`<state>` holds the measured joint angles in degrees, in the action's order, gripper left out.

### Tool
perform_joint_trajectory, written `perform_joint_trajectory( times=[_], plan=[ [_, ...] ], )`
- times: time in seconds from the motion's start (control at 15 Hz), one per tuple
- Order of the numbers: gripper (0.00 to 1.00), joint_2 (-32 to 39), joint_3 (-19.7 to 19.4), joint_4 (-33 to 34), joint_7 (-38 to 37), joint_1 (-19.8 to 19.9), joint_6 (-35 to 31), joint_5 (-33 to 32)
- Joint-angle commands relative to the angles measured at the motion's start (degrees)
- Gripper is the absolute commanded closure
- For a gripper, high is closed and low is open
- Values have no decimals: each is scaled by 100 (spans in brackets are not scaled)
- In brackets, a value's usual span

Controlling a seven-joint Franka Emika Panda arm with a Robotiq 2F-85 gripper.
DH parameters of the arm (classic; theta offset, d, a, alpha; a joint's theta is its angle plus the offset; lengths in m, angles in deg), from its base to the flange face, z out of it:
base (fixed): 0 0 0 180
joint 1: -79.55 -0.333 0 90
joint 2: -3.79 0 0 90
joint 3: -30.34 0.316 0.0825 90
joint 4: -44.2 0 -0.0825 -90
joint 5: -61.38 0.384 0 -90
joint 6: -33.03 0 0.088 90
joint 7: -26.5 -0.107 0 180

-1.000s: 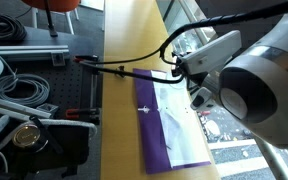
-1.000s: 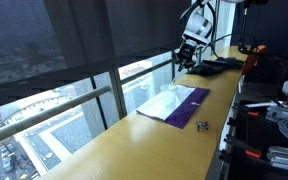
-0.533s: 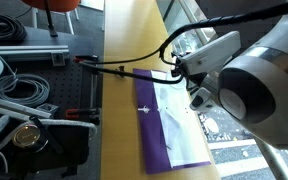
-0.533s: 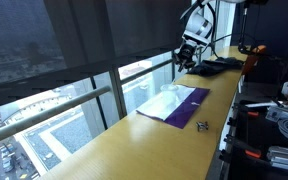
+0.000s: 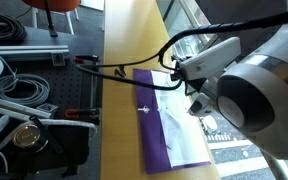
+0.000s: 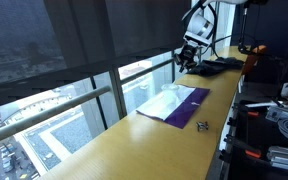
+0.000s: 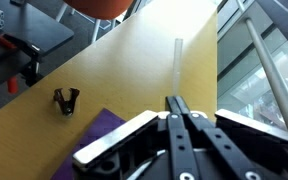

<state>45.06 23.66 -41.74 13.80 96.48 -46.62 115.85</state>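
Note:
My gripper (image 7: pixel 176 104) is shut with its two fingers pressed together and a thin clear tube between them. It hovers above the far end of a long wooden tabletop (image 7: pixel 134 60), and in an exterior view (image 6: pixel 187 58) it hangs over the purple cloth's far end. The purple cloth (image 6: pixel 187 105) lies flat with a white sheet (image 6: pixel 164 100) on top; both also show in an exterior view (image 5: pixel 156 135). A small black staple remover (image 7: pixel 66 100) sits on the wood beside the cloth and appears in both exterior views (image 5: pixel 144 108) (image 6: pixel 202 125). The thin clear tube (image 7: pixel 177 58) sticks out ahead of the fingers.
Black cables (image 5: pixel 124 68) run across the tabletop near the arm. A dark pile (image 6: pixel 220 66) lies at the table's far end. A window with glass railing (image 6: pixel 74 110) borders one long edge. Red clamps (image 7: pixel 24 65) and coiled cables (image 5: pixel 24 90) sit off the other edge.
The arm has shifted slightly in one exterior view. The gripper stays shut. Cloth and staple remover have not moved.

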Motion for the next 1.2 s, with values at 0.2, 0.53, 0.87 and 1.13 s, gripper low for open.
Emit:
perform_joint_trajectory(
  times=[0.2,0.53,0.87,1.13],
  plan=[
    [51,196,-23,283,-170,33,84,354],
    [15,263,-34,553,-145,81,82,504],
    [0,221,30,403,18,-60,48,390],
    [0,209,60,199,72,-291,41,280]
  ],
)
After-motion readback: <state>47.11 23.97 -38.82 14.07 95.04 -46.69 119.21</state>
